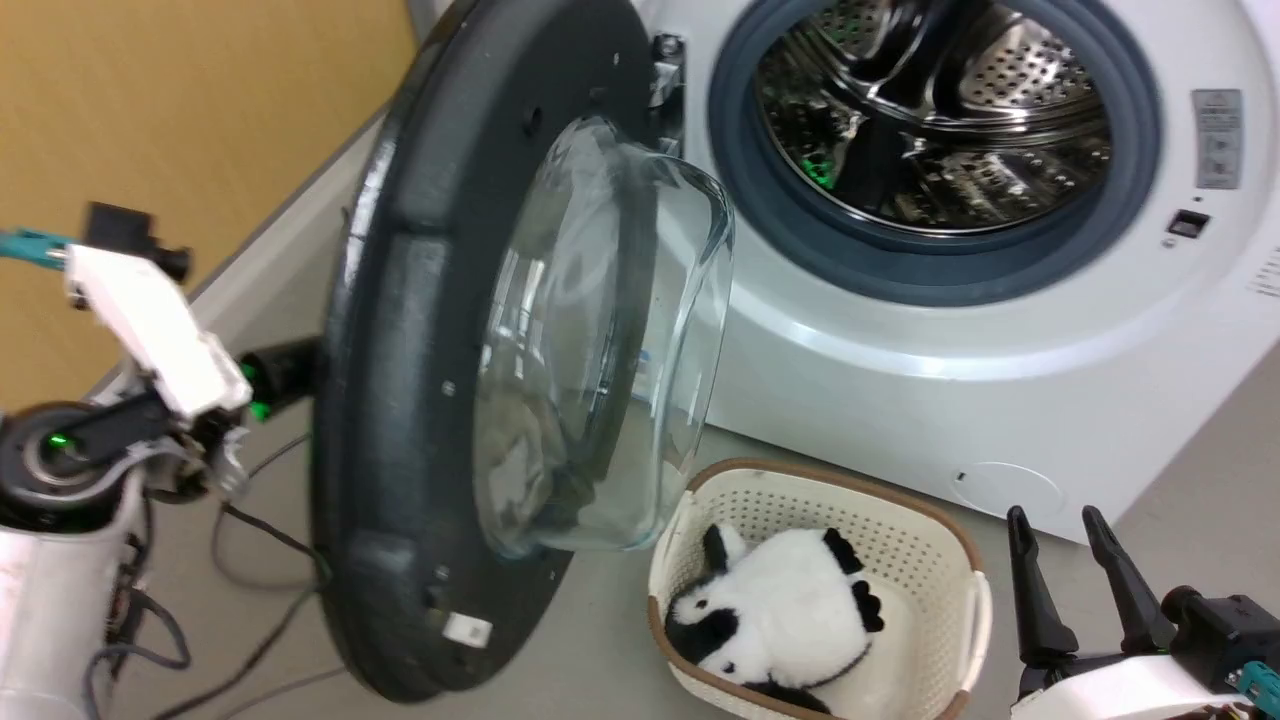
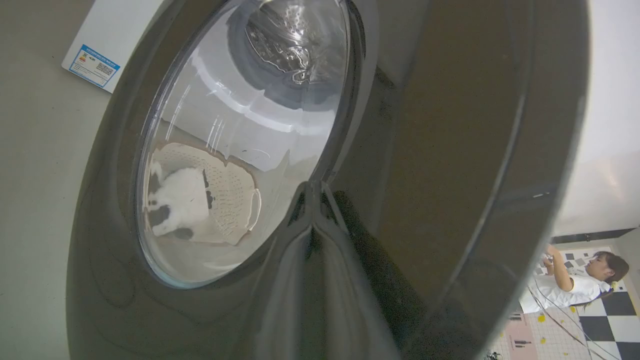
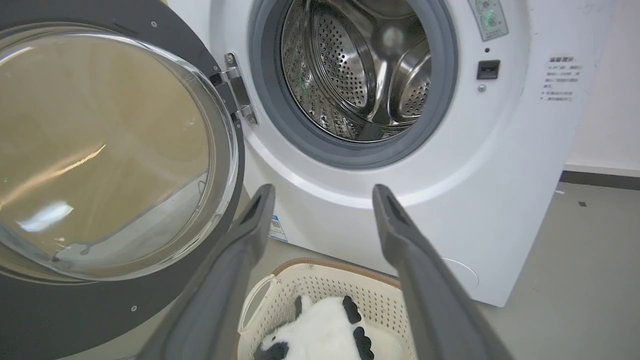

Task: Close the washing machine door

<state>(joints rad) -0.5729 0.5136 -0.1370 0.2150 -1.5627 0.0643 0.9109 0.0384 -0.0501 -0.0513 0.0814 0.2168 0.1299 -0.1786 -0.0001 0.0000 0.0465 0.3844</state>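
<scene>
Left gripper: both dark fingers are pressed together with nothing between them, and their tips rest on the glossy outer face of the washing machine door. Right gripper: it is low at the right with its fingers spread well apart and holds nothing. From its wrist view it hangs above the basket.

Washing machine door: it stands swung out from the washing machine, about halfway open, and hangs from a metal hinge on the left of the drum opening. The door's dark inner side and its bulging glass window face the head camera. The left arm lies in view beside the door's outer face.

Steel drum: it is open to view, ringed by a grey gasket. A small round hatch sits low on the white front, and a blue label shows on the machine from the left wrist view.

The basket is cream with a brown rim. It stands on the grey floor before the machine, just beside the door's lower edge, and holds a black-and-white plush panda.

Background: a yellow wall, loose cables on the floor, and a person in a white top, far off.
</scene>
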